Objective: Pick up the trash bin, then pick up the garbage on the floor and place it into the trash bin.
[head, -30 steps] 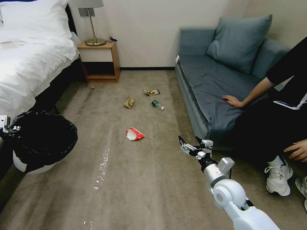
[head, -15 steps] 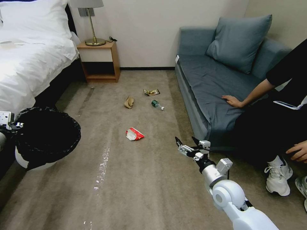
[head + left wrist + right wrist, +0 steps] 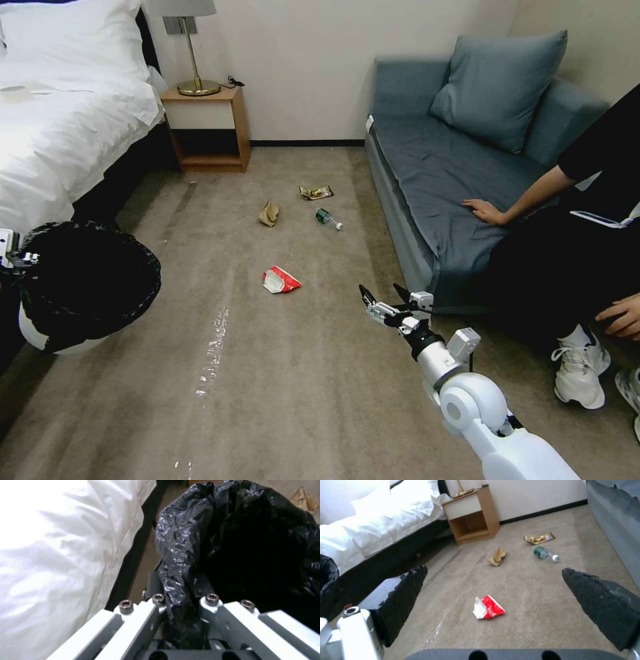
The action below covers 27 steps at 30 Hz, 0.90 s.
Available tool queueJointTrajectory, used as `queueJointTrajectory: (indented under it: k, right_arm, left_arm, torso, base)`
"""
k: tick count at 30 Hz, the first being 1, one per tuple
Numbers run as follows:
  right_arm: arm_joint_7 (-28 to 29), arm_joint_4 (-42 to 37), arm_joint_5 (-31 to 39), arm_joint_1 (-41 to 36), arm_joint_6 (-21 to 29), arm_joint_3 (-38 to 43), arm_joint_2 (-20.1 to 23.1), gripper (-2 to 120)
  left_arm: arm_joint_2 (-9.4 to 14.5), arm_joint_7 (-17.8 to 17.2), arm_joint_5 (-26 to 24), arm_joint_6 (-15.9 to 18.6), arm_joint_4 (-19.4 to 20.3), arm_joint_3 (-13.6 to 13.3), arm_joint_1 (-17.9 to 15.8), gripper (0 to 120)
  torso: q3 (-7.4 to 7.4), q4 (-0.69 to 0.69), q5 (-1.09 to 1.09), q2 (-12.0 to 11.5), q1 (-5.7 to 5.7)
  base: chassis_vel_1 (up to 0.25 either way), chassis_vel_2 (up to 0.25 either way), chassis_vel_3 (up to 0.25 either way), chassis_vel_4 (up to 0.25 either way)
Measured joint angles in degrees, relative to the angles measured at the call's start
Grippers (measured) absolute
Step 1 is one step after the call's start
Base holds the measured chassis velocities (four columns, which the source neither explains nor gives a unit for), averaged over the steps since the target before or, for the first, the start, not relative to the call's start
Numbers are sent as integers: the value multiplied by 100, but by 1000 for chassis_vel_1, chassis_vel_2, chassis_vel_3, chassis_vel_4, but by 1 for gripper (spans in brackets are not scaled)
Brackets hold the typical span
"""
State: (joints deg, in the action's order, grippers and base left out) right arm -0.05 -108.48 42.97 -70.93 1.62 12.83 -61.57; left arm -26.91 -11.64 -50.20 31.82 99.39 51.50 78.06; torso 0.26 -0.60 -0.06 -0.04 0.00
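Observation:
The trash bin [image 3: 40,337], white with a crinkled black bag [image 3: 90,283], hangs at my far left beside the bed. My left gripper [image 3: 13,257] is shut on its rim; the left wrist view shows the left gripper [image 3: 181,590] pinching a fold of the bag [image 3: 186,542]. The garbage lies on the carpet: a red-and-white packet [image 3: 280,280], a brown paper bag [image 3: 269,213], a small bottle [image 3: 328,218] and a gold wrapper [image 3: 316,193]. My right gripper [image 3: 381,293] hovers open, right of the packet [image 3: 488,607] and nearer to me.
A white bed [image 3: 60,133] runs along the left, with a wooden nightstand [image 3: 210,127] and lamp at the back wall. A blue sofa [image 3: 453,167] lines the right, and a seated person's shoe [image 3: 580,373] rests near my right arm. Open carpet lies between.
The bin has lifted a little and shifted slightly left with my left gripper. My right gripper has crept forward and left toward the packet, still open.

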Motion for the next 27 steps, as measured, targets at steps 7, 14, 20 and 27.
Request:
queueJointTrajectory:
  k: [7,14,20,27]
  right_arm:
    - [-43,38,6,9,9,-17,-2,100]
    - [-112,76,6,-2,9,-17,-18,100]
    - [-147,104,6,3,-14,-15,-19,100]
    - [-164,121,6,4,-27,-14,-19,100]
  left_arm:
    - [-16,17,11,-30,-68,-26,-55,5]
    - [-21,28,18,-55,-115,-79,-121,5]
    - [-34,48,22,-92,-161,-110,-171,5]
    - [-76,101,61,-120,-187,-113,-169,5]
  torso:
    - [0,0,0,0,0]
    - [0,0,0,0,0]
    - [0,0,0,0,0]
    - [0,0,0,0,0]
  base:
    - [0,0,0,0]
    - [0,0,0,0]
    - [0,0,0,0]
    - [0,0,0,0]
